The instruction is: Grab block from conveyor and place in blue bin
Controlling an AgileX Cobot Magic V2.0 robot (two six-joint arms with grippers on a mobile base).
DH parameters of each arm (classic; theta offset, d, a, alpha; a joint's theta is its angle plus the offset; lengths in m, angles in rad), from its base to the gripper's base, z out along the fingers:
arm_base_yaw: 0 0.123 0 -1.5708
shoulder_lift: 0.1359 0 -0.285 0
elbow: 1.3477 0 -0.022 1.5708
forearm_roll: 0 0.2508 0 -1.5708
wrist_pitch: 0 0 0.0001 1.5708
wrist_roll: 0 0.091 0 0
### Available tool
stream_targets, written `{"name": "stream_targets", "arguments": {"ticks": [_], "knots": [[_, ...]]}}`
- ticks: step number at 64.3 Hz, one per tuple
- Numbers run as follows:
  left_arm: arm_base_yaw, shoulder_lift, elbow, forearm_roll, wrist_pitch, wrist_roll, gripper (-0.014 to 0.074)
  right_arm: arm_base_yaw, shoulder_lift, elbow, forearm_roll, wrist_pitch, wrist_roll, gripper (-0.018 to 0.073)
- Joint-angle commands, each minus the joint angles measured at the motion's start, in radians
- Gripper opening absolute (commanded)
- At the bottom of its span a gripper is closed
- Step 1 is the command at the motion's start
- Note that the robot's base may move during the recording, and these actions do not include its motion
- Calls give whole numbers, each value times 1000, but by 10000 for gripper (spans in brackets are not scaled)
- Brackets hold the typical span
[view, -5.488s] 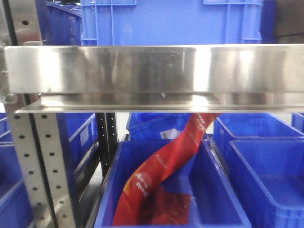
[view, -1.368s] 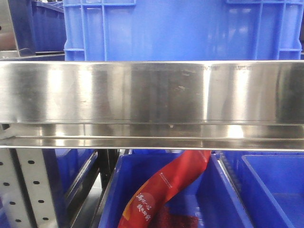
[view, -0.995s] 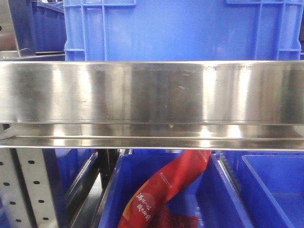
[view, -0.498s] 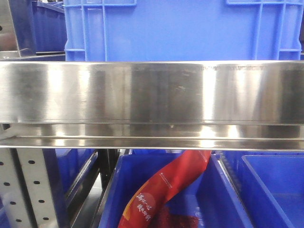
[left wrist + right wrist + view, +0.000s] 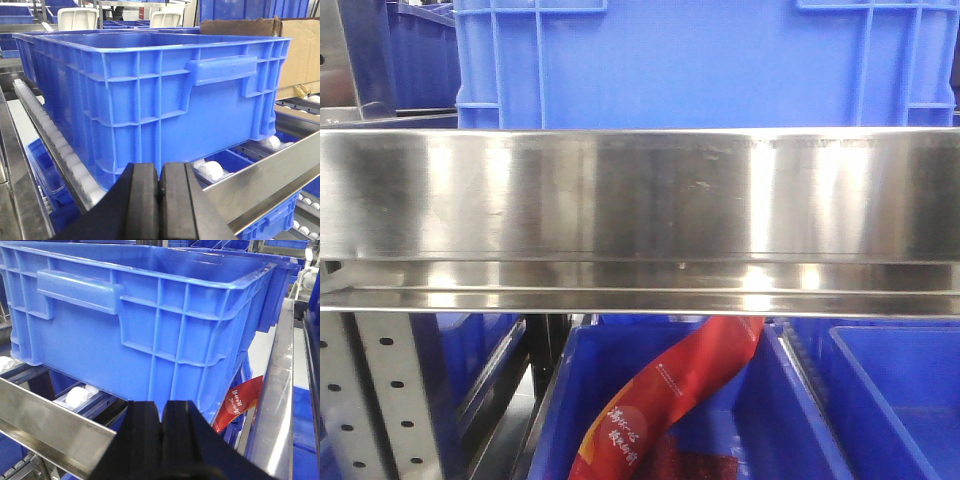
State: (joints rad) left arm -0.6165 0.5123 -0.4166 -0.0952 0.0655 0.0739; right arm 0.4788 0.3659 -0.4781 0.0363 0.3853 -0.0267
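A large blue bin (image 5: 700, 60) stands on the upper rack level, behind a shiny steel rail (image 5: 640, 215). It fills the left wrist view (image 5: 150, 90) and the right wrist view (image 5: 140, 320), resting on white rollers (image 5: 212, 170). My left gripper (image 5: 160, 180) is shut and empty, just in front of the bin's near wall. My right gripper (image 5: 162, 422) is shut and empty, also in front of the bin's wall. The green block is out of view.
Below the rail, a lower blue bin (image 5: 570, 400) holds a red packet (image 5: 670, 400), which also shows in the right wrist view (image 5: 240, 402). More blue bins (image 5: 900, 400) stand to the right. A perforated steel upright (image 5: 380, 400) stands left. A cardboard box (image 5: 300, 50) is right.
Compared with 5.5 s ago the front view sits closer to the steel rail, which looks larger and lower. Over the last second nothing has visibly moved.
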Motion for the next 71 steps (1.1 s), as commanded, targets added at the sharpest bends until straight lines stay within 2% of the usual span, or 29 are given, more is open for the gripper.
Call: {"name": "stream_targets", "arguments": {"ticks": [1,26,32,41,61,71], "knots": [[-6,-7,-2,-9,-30,-6,-111,2,-5,1,0,-27,1,-162],[-6,-9,0,-9,-32,-6,-111,2,-5,1,0,-27,1,-162],[21,-28,20,19,-39,-6,-111,2,-5,1,0,-27,1,-162],[117,-109,76,21,-52,-6,-111,2,-5,1,0,-27,1,-162],[419,-383,291,21,-54,-6,-111,2,-5,1,0,-27,1,-162],[535,-490,381,21,-54,-6,-111,2,-5,1,0,-27,1,-162]]}}
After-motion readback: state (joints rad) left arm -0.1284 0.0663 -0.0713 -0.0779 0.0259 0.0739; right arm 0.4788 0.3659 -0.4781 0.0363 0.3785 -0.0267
